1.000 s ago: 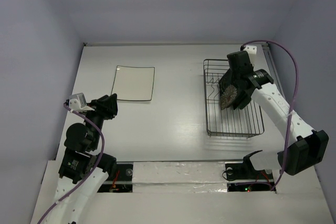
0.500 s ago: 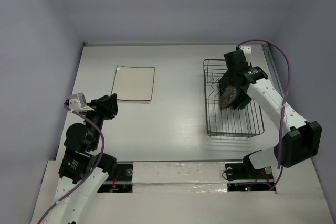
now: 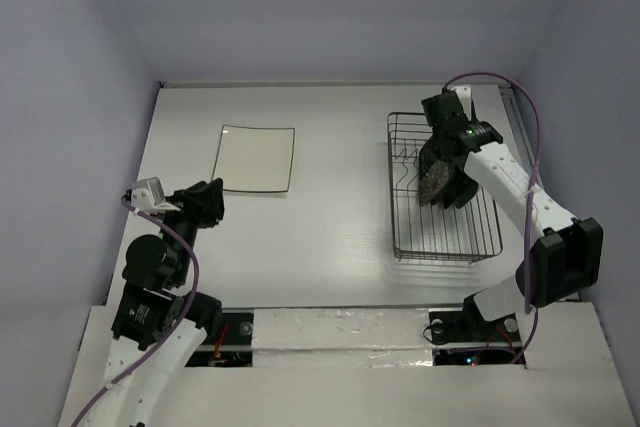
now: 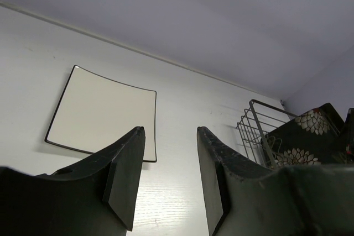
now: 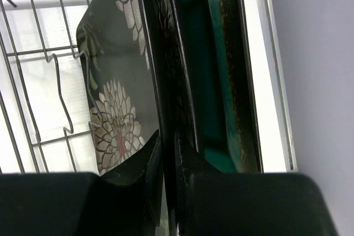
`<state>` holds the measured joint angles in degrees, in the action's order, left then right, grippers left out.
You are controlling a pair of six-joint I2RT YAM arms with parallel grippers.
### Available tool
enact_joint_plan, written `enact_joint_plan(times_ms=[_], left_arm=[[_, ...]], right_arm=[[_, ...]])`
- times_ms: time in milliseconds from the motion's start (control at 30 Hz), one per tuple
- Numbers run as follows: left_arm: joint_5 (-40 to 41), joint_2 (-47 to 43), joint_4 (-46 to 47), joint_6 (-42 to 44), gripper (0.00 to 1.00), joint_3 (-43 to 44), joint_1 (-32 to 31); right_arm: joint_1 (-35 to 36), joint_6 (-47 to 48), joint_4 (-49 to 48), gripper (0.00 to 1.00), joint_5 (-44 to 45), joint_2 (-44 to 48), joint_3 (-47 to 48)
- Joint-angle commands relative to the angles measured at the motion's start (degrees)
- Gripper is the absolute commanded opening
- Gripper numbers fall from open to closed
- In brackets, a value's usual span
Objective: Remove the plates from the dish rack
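Observation:
The dark wire dish rack (image 3: 446,244) stands at the right of the table, also in the right wrist view (image 5: 33,81) and left wrist view (image 4: 260,128). My right gripper (image 3: 440,169) is over it, shut on the rim of the black square plate with white flowers (image 5: 119,98), which stands upright in the rack (image 3: 434,187). The teal plate with a brown rim (image 5: 215,81) stands right behind it. The white square plate (image 3: 255,158) lies flat at the table's left (image 4: 99,111). My left gripper (image 3: 207,209) is open and empty, near of that plate (image 4: 168,181). The mint plate is out of view.
The table's back edge meets a pale wall. The rack sits close to the table's right edge (image 3: 510,147). Both arm bases are at the near edge, with taped panels between them (image 3: 340,332).
My right wrist has shifted a little toward the back left over the rack, with the flowered plate still in its jaws. The left arm has not moved.

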<state>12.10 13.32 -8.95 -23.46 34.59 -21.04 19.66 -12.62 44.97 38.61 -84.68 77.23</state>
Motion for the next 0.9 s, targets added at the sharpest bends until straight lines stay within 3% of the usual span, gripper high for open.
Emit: enact_joint_plan(times_ms=[0,267,600,733,867], left_arm=[[-0.23,-0.31,2.36,0.17,0.4,0.3,-0.23],[-0.23,-0.4,2.45,0.08,0.4,0.22,-0.23],[-0.23,-0.23,2.36,0.08,0.4,0.22,-0.23],[-0.23,-0.23,2.36,0.08,0.4,0.3,-0.23],[-0.23,0.12,2.53,0.0,0.4,0.22,-0.23]], right_arm=[[-0.5,-1.79,-3.14,0.0,1.46,1.36,3.01],[-0.5,0.32,-3.05,0.0,2.53,7.6,10.91],[-0.5,-2.67,-5.59,0.0,-6.96,17.35,13.39],[-0.5,-6.79,-12.43,0.0,-16.44,20.96,8.83],[3.71,-19.93,-30.52,0.0,-27.25,20.97,0.3]])
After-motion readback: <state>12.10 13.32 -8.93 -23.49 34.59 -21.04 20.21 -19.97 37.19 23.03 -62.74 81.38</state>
